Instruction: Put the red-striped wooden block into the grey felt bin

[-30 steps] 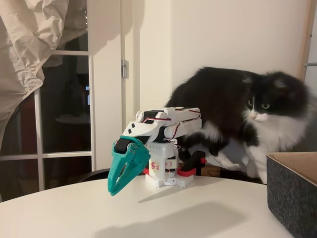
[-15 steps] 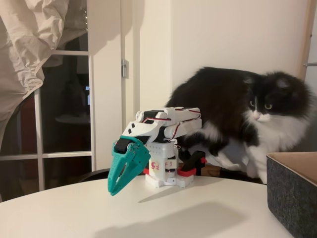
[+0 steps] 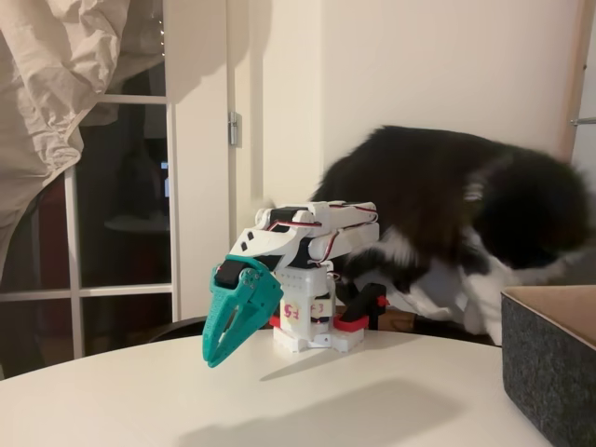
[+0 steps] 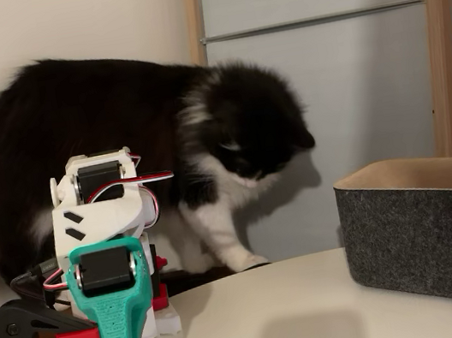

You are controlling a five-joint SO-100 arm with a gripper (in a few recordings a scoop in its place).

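Visibly closed teal claw (image 3: 216, 354), empty, hanging just above white table (image 3: 372, 400)

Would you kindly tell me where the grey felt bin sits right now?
The grey felt bin stands on the white table at the right edge in both fixed views, right of the robot's base.

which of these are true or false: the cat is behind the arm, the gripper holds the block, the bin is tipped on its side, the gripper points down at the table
1. The black and white cat stands behind the arm's base. True.
2. The teal gripper holds the red-striped block. False: its fingers are shut with nothing between them.
3. The grey felt bin is tipped on its side. False: it stands upright on the white table, opening upward.
4. The gripper points down toward the table. True.
5. The cat's head is lowered and turned toward the bin. True.
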